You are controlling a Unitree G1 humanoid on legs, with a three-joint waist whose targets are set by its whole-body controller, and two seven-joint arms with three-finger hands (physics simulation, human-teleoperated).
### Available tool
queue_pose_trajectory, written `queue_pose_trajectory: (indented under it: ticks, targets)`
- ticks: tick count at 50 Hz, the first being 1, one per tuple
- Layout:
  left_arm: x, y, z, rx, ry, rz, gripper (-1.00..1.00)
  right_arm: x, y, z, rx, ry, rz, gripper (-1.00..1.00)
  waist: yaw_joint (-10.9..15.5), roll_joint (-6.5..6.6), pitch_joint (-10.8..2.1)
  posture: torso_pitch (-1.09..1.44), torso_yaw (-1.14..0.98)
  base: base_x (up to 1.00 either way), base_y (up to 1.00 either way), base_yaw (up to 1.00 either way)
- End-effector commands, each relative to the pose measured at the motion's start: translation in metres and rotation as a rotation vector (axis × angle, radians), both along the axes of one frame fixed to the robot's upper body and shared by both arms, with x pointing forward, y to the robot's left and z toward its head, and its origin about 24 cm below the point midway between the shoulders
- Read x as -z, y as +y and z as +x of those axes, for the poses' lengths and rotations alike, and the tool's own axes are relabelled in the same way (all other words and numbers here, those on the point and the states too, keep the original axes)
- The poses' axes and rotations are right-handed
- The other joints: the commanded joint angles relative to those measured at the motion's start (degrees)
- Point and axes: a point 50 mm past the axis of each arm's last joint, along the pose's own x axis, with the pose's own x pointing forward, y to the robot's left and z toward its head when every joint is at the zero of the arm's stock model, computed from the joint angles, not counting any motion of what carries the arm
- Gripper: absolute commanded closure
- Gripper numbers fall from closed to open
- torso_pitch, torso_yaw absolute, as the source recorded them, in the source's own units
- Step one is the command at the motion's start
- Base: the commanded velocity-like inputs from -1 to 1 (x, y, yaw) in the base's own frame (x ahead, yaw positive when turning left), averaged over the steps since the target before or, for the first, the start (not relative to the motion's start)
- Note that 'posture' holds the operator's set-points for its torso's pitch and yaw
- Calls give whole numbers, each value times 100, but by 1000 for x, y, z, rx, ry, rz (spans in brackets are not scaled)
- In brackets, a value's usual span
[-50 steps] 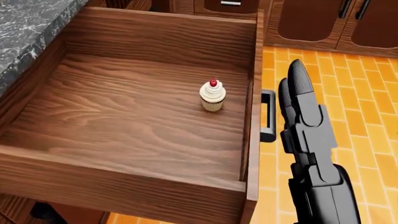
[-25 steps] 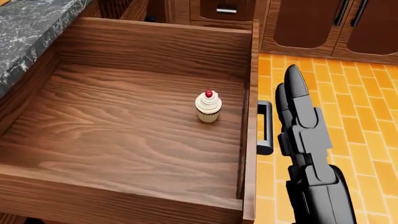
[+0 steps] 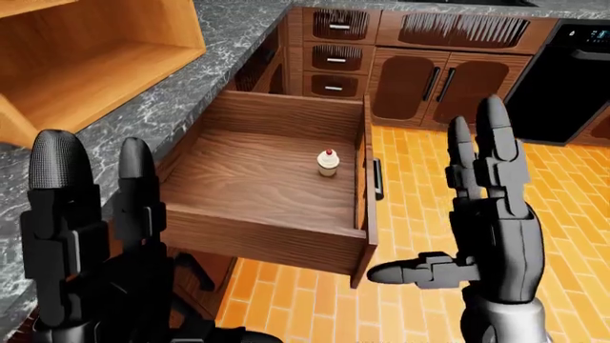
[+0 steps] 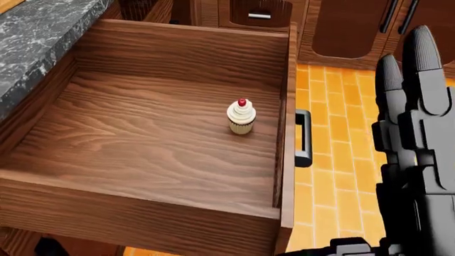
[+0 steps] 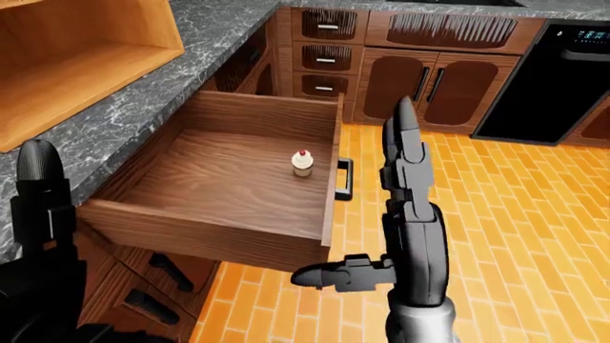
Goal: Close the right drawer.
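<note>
Standing fully pulled out from beneath the grey stone counter [image 3: 181,78], the right drawer [image 3: 277,229] has its front panel facing the right of the view, with the black handle [image 3: 377,179] on that panel's outer face. A single cupcake [image 3: 328,162] sits upright on the drawer floor, close to the front panel and apart from every wall.

Your right hand [image 3: 495,214] is raised to the right of the handle, near it but not touching, fingers straight and spread, thumb jutting left, holding nothing. Your left hand [image 3: 91,229] rises at the near left, fingers extended and empty as far as the views show; its lower part is cut off by the frame.

Risks noted:

- The right palm faces the panel. If you push from this pose, the fingertips or thumb could still catch behind the handle bar rather than press flat, and the drawer may skew or stall.
- The thumb points toward the near corner of the front panel. A sweep leftward could strike that corner first and glance off.
- A hard shove would probably topple the cupcake or slide it against a wall.
- The left hand stands close to the near side wall. Should it drift inward, it could be pinched between the drawer and the cabinet [image 3: 238,71] as the drawer travels.
</note>
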Motion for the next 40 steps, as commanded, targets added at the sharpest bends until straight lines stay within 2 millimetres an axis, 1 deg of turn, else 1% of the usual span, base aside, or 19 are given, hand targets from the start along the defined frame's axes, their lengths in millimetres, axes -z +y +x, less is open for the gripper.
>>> queue_pose_trajectory:
  ticks: [1,5,6,9,28,34,40]
  targets:
    - [-8,0,-6,1,-56,2,-100,-7,1,-4,-7,-44,-3,-100,2,14,-25,0,0,0,0,0]
    - [-9,0,-6,0,-57,2,-100,-6,1,-2,5,-38,-2,-100,-7,23,-36,0,0,0,0,0]
    - [-8,0,-6,0,-57,2,-100,-5,0,0,42,-32,-13,-100,-8,26,-38,0,0,0,0,0]
    - [-8,0,-6,-1,-57,2,-100,-2,-2,2,67,-28,-12,-100,-13,36,-41,0,0,0,0,0]
    - [-7,1,-6,-5,-57,1,-100,-1,-1,0,49,-43,-19,-100,-24,54,-103,0,0,0,0,0]
    - [-7,1,-6,-4,-56,0,-100,2,-5,4,68,-29,-15,-100,-22,51,-129,0,0,0,0,0]
    - [-9,1,-7,-5,-57,-2,-100,-5,-15,11,87,-22,-12,-100,-15,47,-154,0,0,0,0,0]
